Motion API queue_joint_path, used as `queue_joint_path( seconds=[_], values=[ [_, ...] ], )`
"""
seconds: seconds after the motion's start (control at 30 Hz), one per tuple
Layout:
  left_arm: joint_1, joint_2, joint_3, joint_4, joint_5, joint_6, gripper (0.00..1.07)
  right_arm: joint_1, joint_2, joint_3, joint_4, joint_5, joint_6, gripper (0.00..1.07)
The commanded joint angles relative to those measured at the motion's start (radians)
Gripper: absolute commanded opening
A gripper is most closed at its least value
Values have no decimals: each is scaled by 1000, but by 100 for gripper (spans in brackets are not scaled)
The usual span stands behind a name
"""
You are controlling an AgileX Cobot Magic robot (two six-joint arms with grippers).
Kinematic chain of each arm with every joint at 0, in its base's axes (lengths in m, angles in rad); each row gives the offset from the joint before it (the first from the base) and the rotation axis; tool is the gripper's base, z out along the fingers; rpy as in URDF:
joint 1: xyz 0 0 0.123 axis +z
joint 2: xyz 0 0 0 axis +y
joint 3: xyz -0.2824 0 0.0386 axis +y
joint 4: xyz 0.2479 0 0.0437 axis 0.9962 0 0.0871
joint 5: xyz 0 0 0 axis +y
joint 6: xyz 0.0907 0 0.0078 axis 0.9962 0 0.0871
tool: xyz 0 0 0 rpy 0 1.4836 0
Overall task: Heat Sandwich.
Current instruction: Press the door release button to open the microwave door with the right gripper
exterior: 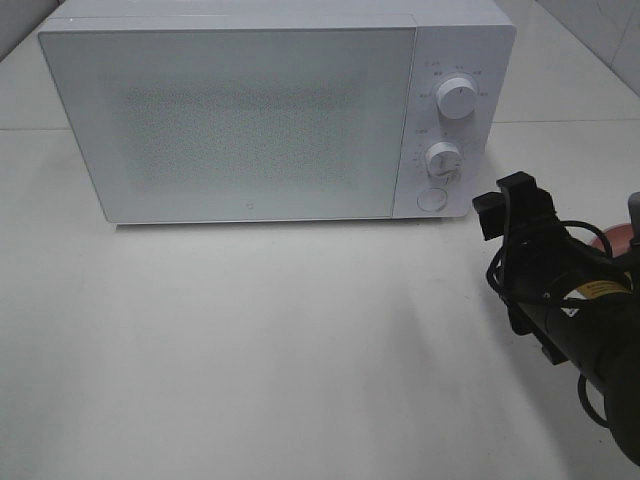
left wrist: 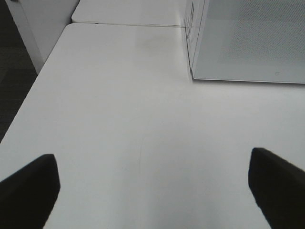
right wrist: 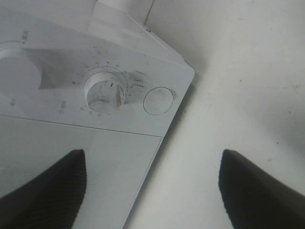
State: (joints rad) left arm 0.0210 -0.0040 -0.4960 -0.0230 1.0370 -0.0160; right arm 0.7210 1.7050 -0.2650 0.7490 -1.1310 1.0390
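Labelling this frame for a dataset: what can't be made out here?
Microwave interior: exterior high, shut frosted door hides it.
Plate: exterior high, mostly behind right arm, cut by edge; sandwich unseen anywhere.
Dial labels: too small in exterior high, blurred in right wrist.
Left gripper: left wrist only, fingertips cut by edge.

The high view is bright and evenly lit from above, slightly washed out, so the white table and white microwave almost merge. A thin, soft shadow runs under the microwave's front edge. Its door shows grainy speckle but no hard glare. The dark arm at lower right is underexposed, with little detail. In the left wrist view the light is dimmer and greyer, and the left fingers are black, blurred shapes. In the right wrist view the right fingers are equally out of focus, the dial is soft, and a shadow hugs the microwave's corner.
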Motion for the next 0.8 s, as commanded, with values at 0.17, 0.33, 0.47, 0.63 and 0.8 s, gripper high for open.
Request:
queue_joint_path(
  seconds=[0.17, 0.33, 0.47, 0.63, 0.8],
  values=[
    [2, -20, 1, -2, -2, -1, 101, 6, -4, 1, -4, -2, 201, 70],
    [2, -20, 1, -2, -2, -1, 101, 6, -4, 1, -4, -2, 227, 56],
    [2, -20, 1, -2, -2, -1, 101, 6, -4, 1, -4, -3, 228, 29],
    [2, -20, 1, -2, -2, -1, 101, 6, -4, 1, -6, -2, 230, 4],
    [2, -20, 1, -2, -2, -1, 101, 6, -4, 1, -14, 10, 307, 0]
  ],
)
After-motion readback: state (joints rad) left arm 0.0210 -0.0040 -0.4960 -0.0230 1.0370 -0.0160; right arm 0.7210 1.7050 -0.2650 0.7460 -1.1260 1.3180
